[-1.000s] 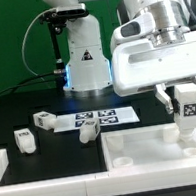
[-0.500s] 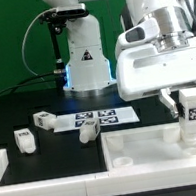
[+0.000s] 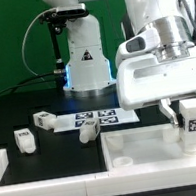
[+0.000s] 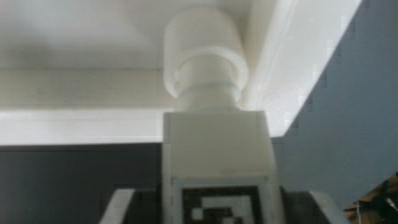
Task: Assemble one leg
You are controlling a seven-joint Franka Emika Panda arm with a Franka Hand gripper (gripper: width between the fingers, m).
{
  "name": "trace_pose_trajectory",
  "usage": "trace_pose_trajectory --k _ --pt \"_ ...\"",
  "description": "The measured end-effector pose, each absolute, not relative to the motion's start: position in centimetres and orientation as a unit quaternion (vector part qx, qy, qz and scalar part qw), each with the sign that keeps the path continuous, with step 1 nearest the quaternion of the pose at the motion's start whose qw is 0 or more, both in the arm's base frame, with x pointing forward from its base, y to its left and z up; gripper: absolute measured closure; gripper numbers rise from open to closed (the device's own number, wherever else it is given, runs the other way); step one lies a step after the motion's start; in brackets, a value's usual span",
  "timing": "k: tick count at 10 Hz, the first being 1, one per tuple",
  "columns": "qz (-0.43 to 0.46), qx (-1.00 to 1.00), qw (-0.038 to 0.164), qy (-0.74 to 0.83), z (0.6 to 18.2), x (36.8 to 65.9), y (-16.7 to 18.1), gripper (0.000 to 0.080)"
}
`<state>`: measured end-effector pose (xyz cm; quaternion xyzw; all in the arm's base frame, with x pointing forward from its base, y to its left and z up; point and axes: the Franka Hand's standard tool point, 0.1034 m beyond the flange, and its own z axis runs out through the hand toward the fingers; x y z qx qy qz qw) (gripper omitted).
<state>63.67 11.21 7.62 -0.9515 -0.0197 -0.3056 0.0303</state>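
Note:
My gripper (image 3: 194, 125) is shut on a white leg (image 3: 194, 123) with a black-and-white tag and holds it upright over the right part of the large white tabletop tray (image 3: 143, 145). In the wrist view the leg (image 4: 217, 130) fills the middle, its rounded peg end close to the tray's inner corner (image 4: 267, 70); I cannot tell whether they touch. The gripper (image 4: 222, 210) grips the tagged end. Three more legs lie on the black table: one (image 3: 42, 121) by the marker board, one (image 3: 24, 141) at the left, one (image 3: 88, 132) in front of the board.
The marker board (image 3: 94, 118) lies flat behind the tray. A white bracket piece (image 3: 0, 162) sits at the exterior view's left edge. The robot base (image 3: 83, 58) stands at the back centre.
My gripper with the leg has moved down and slightly to the exterior view's right, toward the tray. The loose legs have not moved.

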Motion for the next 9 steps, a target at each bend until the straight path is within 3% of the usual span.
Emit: trace_pose_trajectory --k 9 --pt "-0.309 -0.950 0.026 -0.022 6.80 63.36 11.41 0.0517"
